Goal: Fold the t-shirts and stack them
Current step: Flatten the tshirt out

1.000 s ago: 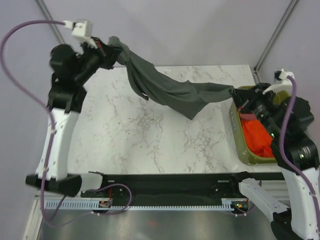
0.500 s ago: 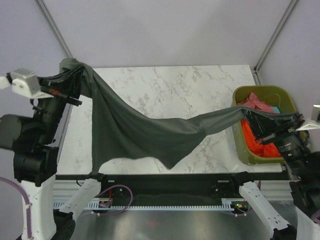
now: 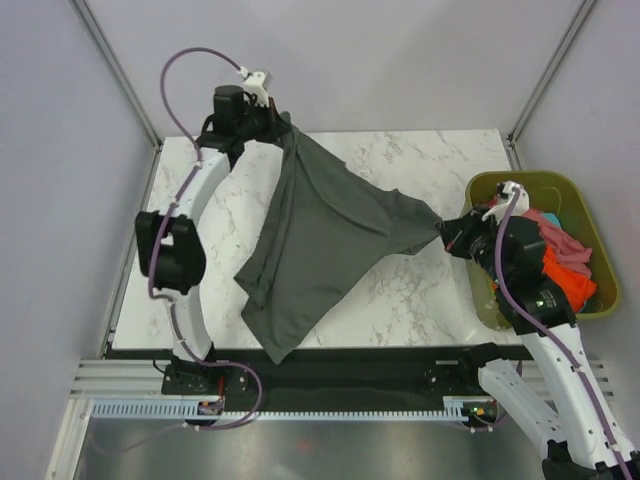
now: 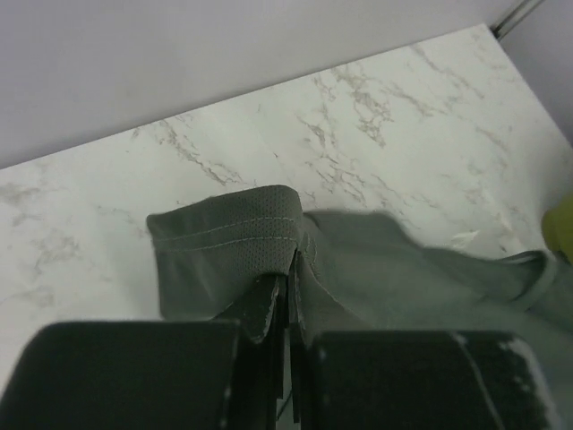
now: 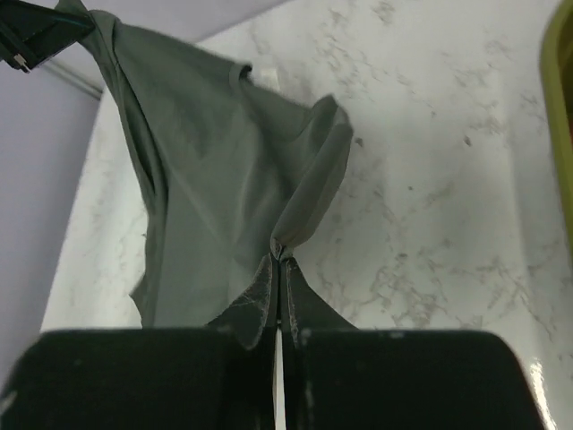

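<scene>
A dark charcoal grey t-shirt [image 3: 320,235] hangs stretched over the marble table [image 3: 420,160] between my two grippers, its lower end trailing toward the near edge. My left gripper [image 3: 275,122] is at the back of the table, a little left of centre, shut on a hemmed edge of the grey t-shirt [image 4: 260,237]. My right gripper [image 3: 447,230] is at the right, beside the bin, shut on a bunched corner of the grey t-shirt [image 5: 300,215]. An orange t-shirt [image 3: 568,280] and a pink t-shirt [image 3: 550,222] lie in the bin.
An olive-green plastic bin [image 3: 545,183] stands at the table's right edge, partly covered by my right arm. Grey walls with metal frame posts close the back and sides. A black rail runs along the near edge.
Both arms swung the grey t-shirt: the left gripper went from the left side to the back, a little left of centre, the right gripper came in beside the bin, and the cloth now hangs nearer the table.
</scene>
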You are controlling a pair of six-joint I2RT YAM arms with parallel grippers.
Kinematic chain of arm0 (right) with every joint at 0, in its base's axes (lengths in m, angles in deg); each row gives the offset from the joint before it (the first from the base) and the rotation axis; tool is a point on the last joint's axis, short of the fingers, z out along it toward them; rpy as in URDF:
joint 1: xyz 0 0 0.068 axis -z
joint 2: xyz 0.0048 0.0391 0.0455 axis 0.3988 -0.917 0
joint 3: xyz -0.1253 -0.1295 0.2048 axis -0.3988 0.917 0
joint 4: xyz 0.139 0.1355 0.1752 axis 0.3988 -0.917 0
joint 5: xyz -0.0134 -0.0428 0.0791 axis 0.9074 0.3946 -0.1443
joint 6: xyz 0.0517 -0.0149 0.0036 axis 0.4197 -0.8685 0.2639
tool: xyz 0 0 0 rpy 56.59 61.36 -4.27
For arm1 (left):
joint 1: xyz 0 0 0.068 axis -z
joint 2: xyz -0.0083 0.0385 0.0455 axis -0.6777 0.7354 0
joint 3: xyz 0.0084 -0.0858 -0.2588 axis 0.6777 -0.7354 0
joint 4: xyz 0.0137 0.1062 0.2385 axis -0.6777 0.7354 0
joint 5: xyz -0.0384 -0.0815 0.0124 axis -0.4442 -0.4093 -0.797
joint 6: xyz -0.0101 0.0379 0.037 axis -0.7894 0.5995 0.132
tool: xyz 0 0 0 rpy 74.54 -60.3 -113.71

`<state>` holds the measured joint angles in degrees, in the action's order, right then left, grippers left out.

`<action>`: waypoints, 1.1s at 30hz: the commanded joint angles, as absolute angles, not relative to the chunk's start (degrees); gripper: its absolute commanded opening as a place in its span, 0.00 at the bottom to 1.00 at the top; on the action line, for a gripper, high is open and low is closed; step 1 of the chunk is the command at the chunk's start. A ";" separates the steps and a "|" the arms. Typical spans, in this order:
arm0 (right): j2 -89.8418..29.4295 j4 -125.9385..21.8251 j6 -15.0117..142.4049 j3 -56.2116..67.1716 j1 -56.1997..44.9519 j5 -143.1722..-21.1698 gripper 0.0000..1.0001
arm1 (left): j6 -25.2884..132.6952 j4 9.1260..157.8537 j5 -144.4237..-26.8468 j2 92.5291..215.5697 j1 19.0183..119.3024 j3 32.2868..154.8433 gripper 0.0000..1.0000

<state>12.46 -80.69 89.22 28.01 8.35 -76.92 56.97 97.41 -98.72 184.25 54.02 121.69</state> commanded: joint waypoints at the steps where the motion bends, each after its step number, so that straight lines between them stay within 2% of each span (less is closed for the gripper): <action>1: 11.16 -80.29 90.98 31.01 8.47 -67.15 0.00 | 55.44 92.18 -108.13 197.78 54.35 135.62 0.02; 4: 7.56 -79.42 90.46 33.12 8.39 -66.97 0.00 | 52.81 92.19 -110.50 212.55 54.79 150.56 0.06; 5: 6.50 -78.98 90.37 34.08 8.47 -67.06 0.00 | 52.02 92.10 -110.68 218.94 55.14 158.16 0.18; 7: 3.42 -77.49 90.37 35.14 8.47 -67.58 0.00 | 50.08 92.10 -110.51 222.94 55.67 163.84 0.44; 8: 2.54 -77.13 90.46 35.93 8.47 -68.02 0.00 | 49.47 92.18 -110.16 223.66 55.67 164.65 0.67; 9: 0.79 -76.86 90.46 36.11 8.47 -68.20 0.00 | 48.77 92.19 -109.46 221.66 55.67 162.57 0.70; 10: 0.26 -76.60 90.54 36.29 8.47 -68.46 0.00 | 48.76 92.19 -105.63 218.60 55.67 159.07 0.71; 15: -0.72 -76.60 90.55 36.64 8.39 -65.75 0.00 | 46.84 92.80 -87.09 196.29 55.76 124.19 0.76; 17: -0.81 -76.69 90.28 36.38 8.47 -63.90 0.00 | 44.12 93.85 -84.68 183.98 55.93 109.91 0.75; 19: -1.33 -76.77 89.58 36.29 8.56 -63.98 0.00 | 40.69 96.39 -83.97 173.11 57.07 101.16 0.73; 20: -1.33 -76.86 89.40 36.29 8.47 -64.07 0.00 | 39.37 97.27 -83.62 169.91 57.60 92.85 0.71; 22: -1.07 -76.86 89.05 36.55 8.47 -64.16 0.00 | 36.47 97.72 -83.70 161.75 58.91 84.98 0.69; 26: -0.19 -76.69 88.44 37.96 8.47 -63.98 0.00 | 31.98 98.43 -86.86 156.35 60.76 68.46 0.63; 29: 0.25 -76.77 88.26 38.48 8.56 -63.89 0.00 | 27.77 98.43 -86.43 156.68 64.97 62.90 0.62; 33: 0.95 -78.00 88.26 38.49 8.47 -65.04 0.00 | 25.21 98.95 -83.62 158.79 71.65 61.65 0.62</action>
